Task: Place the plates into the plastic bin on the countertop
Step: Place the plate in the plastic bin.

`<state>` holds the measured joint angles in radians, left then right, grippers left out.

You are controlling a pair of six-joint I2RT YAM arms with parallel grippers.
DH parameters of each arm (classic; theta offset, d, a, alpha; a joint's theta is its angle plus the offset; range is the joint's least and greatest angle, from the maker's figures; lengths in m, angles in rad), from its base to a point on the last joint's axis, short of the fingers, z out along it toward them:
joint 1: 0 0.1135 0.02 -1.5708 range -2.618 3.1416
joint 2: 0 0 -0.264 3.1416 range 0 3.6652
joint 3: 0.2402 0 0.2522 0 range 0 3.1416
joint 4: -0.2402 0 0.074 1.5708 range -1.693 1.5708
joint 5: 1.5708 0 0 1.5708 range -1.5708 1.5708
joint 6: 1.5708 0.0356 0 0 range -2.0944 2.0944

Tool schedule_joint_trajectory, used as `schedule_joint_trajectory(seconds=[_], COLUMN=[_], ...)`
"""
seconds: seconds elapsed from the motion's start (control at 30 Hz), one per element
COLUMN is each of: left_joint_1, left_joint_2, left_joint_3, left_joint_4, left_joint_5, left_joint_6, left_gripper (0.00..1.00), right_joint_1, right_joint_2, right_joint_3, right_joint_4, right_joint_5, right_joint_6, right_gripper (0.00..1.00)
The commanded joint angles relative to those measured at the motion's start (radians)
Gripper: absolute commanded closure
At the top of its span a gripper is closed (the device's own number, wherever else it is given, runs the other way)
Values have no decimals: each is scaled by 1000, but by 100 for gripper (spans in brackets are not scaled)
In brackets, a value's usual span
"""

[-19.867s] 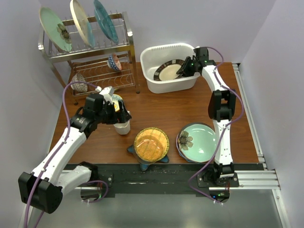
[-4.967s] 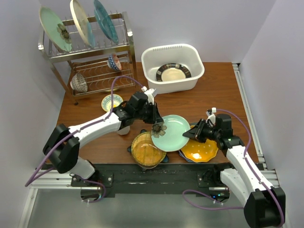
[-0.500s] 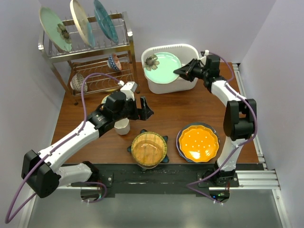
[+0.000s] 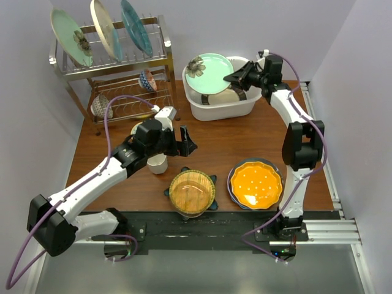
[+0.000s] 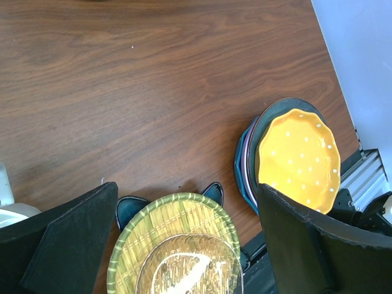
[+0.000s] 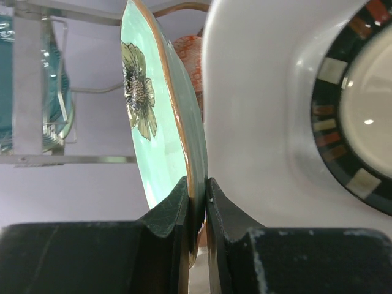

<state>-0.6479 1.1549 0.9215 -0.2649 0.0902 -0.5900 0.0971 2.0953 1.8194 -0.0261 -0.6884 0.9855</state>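
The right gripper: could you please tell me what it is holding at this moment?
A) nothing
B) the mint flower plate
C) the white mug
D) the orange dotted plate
B: the right gripper has its fingers pinched on the rim of the mint flower plate, held on edge by the plastic bin, in which the black-striped plate lies.

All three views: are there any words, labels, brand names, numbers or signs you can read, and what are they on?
None: no readable text in any view.
The mint plate has only a flower, the orange plate only white dots, and the striped plate only rim blocks.
The bin and the rack show no label.
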Motion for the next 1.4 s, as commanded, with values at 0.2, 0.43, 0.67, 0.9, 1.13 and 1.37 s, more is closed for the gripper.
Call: schedule_joint_trajectory(seconds=[0.2, 0.43, 0.67, 0.9, 1.13, 1.37], left_joint_1=[10, 8, 8, 8, 8, 8], left_joint_2=[-41, -40, -29, -26, -20, -17], left_joint_3=[8, 14, 16, 19, 20, 17], left_joint_4=[-11, -22, -25, -25, -31, -33], left_joint_5=[-26, -29, -20, -21, -24, -27], left_joint_6=[32, 39, 44, 47, 50, 50], left_gripper=[0, 0, 0, 0, 0, 0], right_joint_1=[-8, -11, -13, -13, -16, -27], right_joint_2=[55, 118, 193, 246, 272, 318], right_joint_3=[213, 296, 383, 448, 452, 491], right_joint_4=[-103, -205, -247, -302, -327, -345], right_joint_5=[52, 116, 144, 176, 199, 191], right_joint_6=[-59, -103, -94, -122, -146, -145], right_gripper=[100, 100, 100, 100, 100, 100])
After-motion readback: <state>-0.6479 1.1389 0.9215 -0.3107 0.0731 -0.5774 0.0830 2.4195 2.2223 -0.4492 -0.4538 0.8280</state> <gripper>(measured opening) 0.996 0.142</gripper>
